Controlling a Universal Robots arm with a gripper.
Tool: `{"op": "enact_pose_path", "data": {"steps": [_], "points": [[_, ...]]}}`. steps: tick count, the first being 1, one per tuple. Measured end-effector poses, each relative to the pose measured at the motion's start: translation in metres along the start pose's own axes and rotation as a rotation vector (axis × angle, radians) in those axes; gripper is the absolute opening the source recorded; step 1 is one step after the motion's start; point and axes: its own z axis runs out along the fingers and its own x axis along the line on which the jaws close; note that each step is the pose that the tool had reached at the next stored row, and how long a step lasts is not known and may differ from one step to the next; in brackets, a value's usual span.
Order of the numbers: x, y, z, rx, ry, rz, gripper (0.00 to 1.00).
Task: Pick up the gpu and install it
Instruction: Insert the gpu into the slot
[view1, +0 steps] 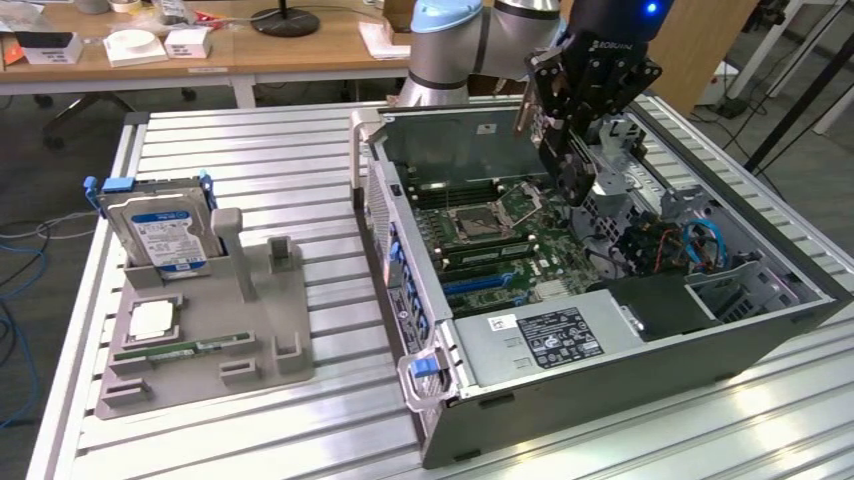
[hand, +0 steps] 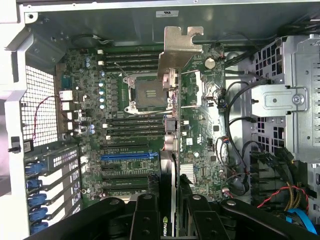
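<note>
Gpu (view1: 575, 168): held edge-on, upright, hung over the motherboard (hand: 125, 100) in the open case (view1: 641, 385).
Fingers (hand: 144, 216): clenched on Gpu edge.
Slot (hand: 127, 156): blue, just beside, not yet met.
Care: Gpu judged best kept vertical, parallel to Slot, bracket (hand: 178, 50) kept off board parts.

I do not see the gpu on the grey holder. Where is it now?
The gpu is held in the gripper, over the motherboard of the open case, on the exterior view's right.
</note>
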Motion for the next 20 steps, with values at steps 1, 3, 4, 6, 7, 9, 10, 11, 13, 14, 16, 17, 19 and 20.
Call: {"op": "enact_pose_path", "data": {"steps": [1, 3, 4, 6, 7, 9, 10, 11, 13, 14, 16, 17, 19, 20], "points": [[0.0, 0.0, 0.0, 0.0, 0.0, -0.001, 0.26], [0.0, 0.0, 0.0, -0.0001, 0.0003, -0.007, 0.26], [0.0, 0.0, 0.0, -0.0001, 0.0004, -0.011, 0.26], [0.0, 0.0, 0.0, -0.0001, 0.0009, -0.02, 0.26], [0.0, 0.0, 0.0, -0.0002, 0.0011, -0.025, 0.26], [0.0, 0.0, 0.0, -0.0003, 0.0016, -0.037, 0.26], [0.0, 0.0, 0.0, -0.0004, 0.0019, -0.043, 0.26], [0.0, 0.0, 0.0, -0.0004, 0.0021, -0.049, 0.26], [0.0, 0.0, 0.0, -0.0006, 0.0027, -0.061, 0.26], [0.0, 0.0, 0.0, -0.0007, 0.0031, -0.07, 0.26], [0.0, 0.0, 0.0, -0.0008, 0.0039, -0.086, 0.26], [0.0, 0.0, 0.0, -0.0008, 0.0042, -0.095, 0.26], [0.0, 0.0, 0.0, -0.001, 0.0051, -0.114, 0.26], [0.0, 0.0, 0.0, -0.0011, 0.0055, -0.123, 0.26]]}}
